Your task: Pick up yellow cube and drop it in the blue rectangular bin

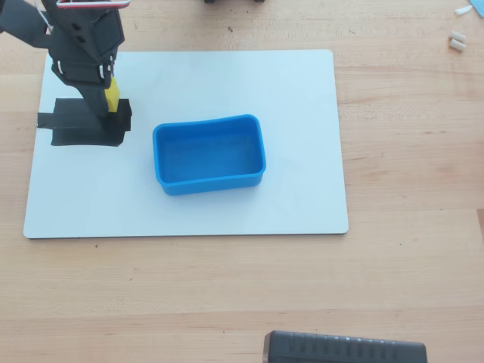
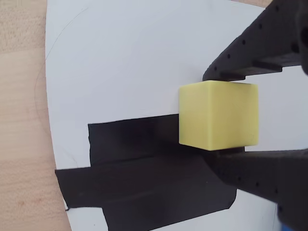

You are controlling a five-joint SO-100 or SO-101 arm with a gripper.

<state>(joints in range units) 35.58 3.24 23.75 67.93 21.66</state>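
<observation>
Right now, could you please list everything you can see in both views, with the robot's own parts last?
cube: one, yellow, between the hand's fingers above the tape patch.
bin: one, blue, empty, near the middle of the board.
board: one, white, lying on the table under bin and tape.
tape: one patch of overlapping strips, black, stuck on the board's left part in the overhead view.
table: one, light wood.
small pieces: about three, white, on the table at the overhead view's top right.
dark box: one, black, bottom edge of the overhead view.
hand: one, black, closed on the cube.
</observation>
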